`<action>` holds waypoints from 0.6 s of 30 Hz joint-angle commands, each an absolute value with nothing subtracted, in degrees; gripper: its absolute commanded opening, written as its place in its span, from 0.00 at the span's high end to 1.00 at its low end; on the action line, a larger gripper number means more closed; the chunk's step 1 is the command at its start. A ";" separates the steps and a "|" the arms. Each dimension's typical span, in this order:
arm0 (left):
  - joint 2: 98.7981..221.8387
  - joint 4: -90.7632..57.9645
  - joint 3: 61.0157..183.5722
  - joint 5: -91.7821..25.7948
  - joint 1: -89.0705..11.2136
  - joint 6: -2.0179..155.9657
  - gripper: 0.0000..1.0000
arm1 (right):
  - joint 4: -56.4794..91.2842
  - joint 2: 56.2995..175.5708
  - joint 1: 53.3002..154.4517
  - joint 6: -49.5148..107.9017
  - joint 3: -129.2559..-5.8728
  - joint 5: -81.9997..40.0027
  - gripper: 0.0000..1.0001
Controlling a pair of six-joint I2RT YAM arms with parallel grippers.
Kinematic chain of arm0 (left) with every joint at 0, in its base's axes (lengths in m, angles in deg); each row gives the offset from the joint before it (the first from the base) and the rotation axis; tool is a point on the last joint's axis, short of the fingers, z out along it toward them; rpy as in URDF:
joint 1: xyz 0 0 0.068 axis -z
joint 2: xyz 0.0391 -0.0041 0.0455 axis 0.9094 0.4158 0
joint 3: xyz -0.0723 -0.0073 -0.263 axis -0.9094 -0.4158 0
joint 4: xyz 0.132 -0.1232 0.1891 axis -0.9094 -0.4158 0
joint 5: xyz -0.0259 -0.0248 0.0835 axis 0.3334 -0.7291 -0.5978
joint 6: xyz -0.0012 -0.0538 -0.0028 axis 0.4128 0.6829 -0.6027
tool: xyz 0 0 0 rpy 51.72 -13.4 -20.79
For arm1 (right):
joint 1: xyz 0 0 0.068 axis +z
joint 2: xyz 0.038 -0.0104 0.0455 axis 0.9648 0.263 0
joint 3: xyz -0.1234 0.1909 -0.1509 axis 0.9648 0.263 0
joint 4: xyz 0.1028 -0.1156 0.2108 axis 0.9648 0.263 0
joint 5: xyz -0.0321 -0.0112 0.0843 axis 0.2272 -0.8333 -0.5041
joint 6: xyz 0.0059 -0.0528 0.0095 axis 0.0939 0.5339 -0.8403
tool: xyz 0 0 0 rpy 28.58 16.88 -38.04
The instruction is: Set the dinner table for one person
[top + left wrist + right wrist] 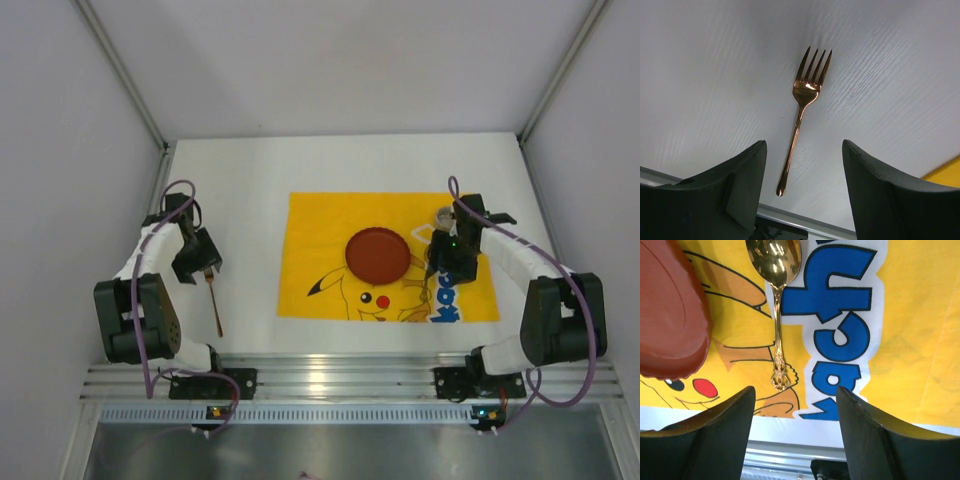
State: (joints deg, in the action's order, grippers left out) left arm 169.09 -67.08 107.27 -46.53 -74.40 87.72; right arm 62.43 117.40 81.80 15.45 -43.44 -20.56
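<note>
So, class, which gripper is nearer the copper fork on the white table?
Left. The left gripper hangs open just over the fork, left of the yellow mat; the right gripper is across the mat, open over the gold spoon.

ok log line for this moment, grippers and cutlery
left gripper: open, over fork on table | right gripper: open, over spoon on mat | plate: on mat
</note>
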 commanded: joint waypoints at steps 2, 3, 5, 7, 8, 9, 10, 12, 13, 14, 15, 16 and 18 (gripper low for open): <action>171.21 -63.86 106.20 -45.04 -74.66 86.84 0.34 | 65.50 114.22 81.25 15.97 -47.47 -18.81 0.34; 172.70 -63.07 106.02 -44.77 -74.74 86.84 0.35 | 65.67 114.22 81.17 15.88 -47.74 -18.72 0.34; 174.20 -62.19 105.24 -44.07 -74.74 86.58 0.37 | 65.76 114.31 81.17 15.79 -48.00 -18.89 0.34; 176.04 -61.05 104.80 -44.07 -74.66 86.58 0.39 | 65.76 114.48 81.17 15.62 -48.18 -18.98 0.34; 176.75 -60.78 104.53 -44.15 -74.66 86.58 0.43 | 65.68 114.74 81.17 15.62 -48.18 -18.90 0.34; 177.80 -60.43 104.36 -44.59 -74.74 86.66 0.48 | 65.67 114.75 81.17 15.70 -48.09 -18.98 0.34; 178.25 -59.99 104.27 -44.59 -74.66 86.66 0.51 | 65.67 114.92 81.17 15.62 -48.09 -18.90 0.35; 180.00 -58.76 103.65 -44.68 -74.66 86.75 0.55 | 65.59 115.10 81.17 15.71 -47.92 -18.81 0.35; 180.79 -58.58 103.56 -44.94 -74.66 86.75 0.59 | 65.59 115.19 81.17 15.62 -47.92 -18.81 0.35; 181.50 -58.58 103.82 -45.03 -74.66 86.75 0.62 | 65.59 115.27 81.17 15.70 -47.92 -18.72 0.35; 182.11 -58.32 104.00 -45.03 -74.66 86.84 0.63 | 65.59 115.36 81.17 15.71 -48.00 -18.72 0.35; 183.16 -58.14 103.83 -45.56 -74.66 86.84 0.66 | 65.50 115.54 81.17 15.71 -48.09 -18.63 0.35; 184.66 -57.62 104.00 -45.82 -74.66 87.02 0.75 | 65.59 115.80 81.08 15.70 -48.36 -18.63 0.35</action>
State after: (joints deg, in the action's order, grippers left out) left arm 180.13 -61.86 105.30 -42.62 -74.33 87.55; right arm 64.68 115.85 81.78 15.45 -46.02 -19.38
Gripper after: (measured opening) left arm 0.277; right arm 0.652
